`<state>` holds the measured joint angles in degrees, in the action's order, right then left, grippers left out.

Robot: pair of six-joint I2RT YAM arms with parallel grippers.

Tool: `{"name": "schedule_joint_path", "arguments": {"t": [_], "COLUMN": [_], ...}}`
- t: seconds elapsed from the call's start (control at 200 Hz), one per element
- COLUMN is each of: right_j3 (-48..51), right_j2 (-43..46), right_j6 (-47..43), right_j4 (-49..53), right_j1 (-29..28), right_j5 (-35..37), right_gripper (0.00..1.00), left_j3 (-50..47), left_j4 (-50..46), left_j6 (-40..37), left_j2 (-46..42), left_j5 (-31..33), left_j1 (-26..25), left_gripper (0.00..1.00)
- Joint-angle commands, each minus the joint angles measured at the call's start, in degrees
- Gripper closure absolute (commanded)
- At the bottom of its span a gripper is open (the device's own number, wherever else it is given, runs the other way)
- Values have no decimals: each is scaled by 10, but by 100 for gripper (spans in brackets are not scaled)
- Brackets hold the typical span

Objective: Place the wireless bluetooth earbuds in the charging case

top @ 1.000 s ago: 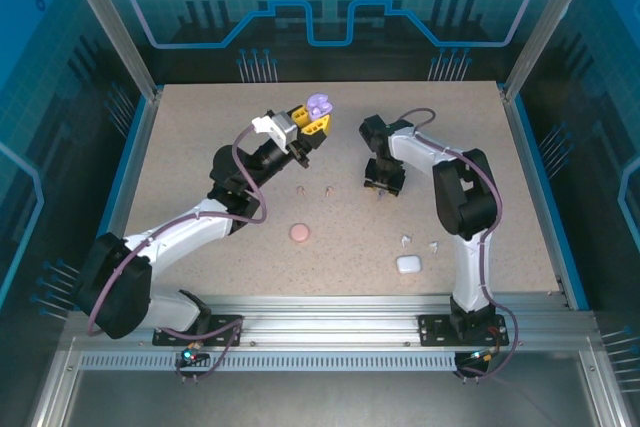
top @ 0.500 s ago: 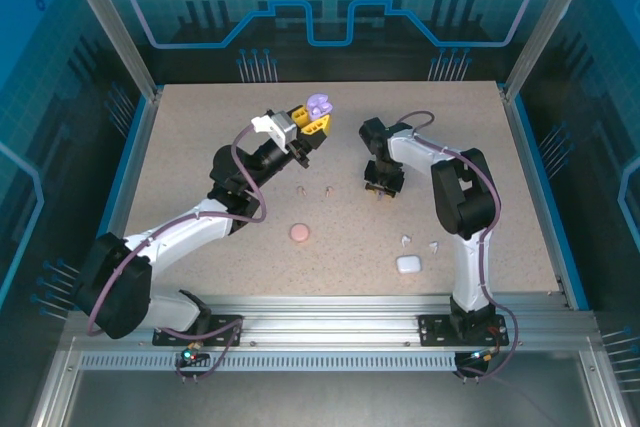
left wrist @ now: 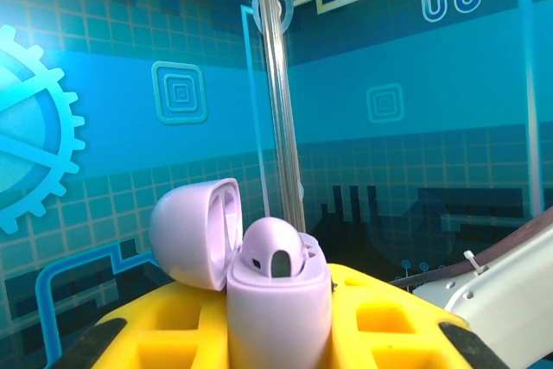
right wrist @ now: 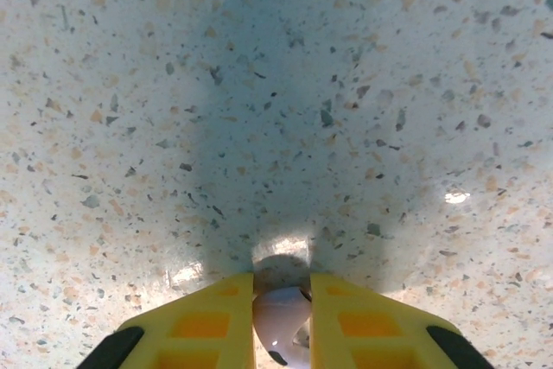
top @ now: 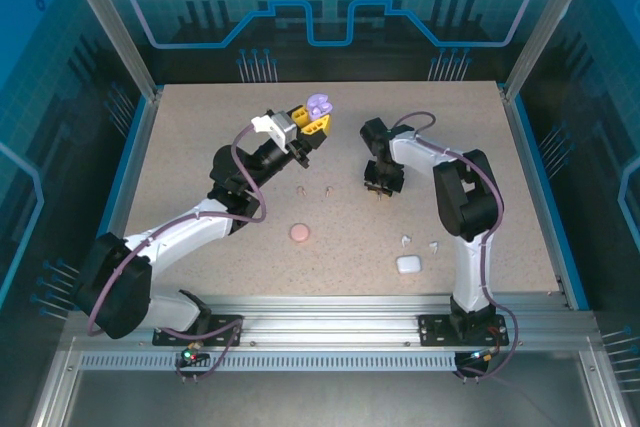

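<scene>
My left gripper (top: 312, 120) is raised above the back of the table, shut on a purple charging case (top: 319, 105). In the left wrist view the case (left wrist: 276, 300) stands upright between the yellow fingers (left wrist: 389, 321), its lid (left wrist: 192, 232) swung open to the left. One purple earbud (left wrist: 275, 252) sits in it. My right gripper (top: 380, 189) points straight down at the table. Its yellow fingers (right wrist: 203, 326) press both sides of a second purple earbud (right wrist: 278, 321), which is at the tabletop.
A round pink case (top: 299, 232) lies mid-table, with two pink earbuds (top: 301, 189) (top: 328, 188) behind it. A white case (top: 408, 264) lies near the right arm's base, with two white earbuds (top: 405, 240) (top: 435, 245) beside it. Blue walls ring the table (top: 200, 147).
The right gripper's jaws have narrowed onto the purple earbud on the table. The left arm and its case have stayed still.
</scene>
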<state>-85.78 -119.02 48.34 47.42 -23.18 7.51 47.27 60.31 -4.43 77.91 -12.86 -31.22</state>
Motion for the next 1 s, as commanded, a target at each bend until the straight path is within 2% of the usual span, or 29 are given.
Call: {"name": "schedule_joint_path", "arguments": {"t": [0.0, 0.525, 0.995], "right_j3": [33, 82, -50], "right_j2": [-6, 182, 350], "right_j6": [-22, -54, -103], "right_j4": [-2, -77, -96], "right_j1": [9, 10, 16], "right_j5": [15, -13, -88], "right_gripper": [83, 84, 82], "left_j3": [3, 16, 42], "left_j4": [23, 17, 10], "left_j6": [7, 12, 3], "left_j2": [-11, -8, 21], "left_j5": [-7, -26, -47], "left_j1": [3, 3, -1], "left_gripper": [100, 100, 100]}}
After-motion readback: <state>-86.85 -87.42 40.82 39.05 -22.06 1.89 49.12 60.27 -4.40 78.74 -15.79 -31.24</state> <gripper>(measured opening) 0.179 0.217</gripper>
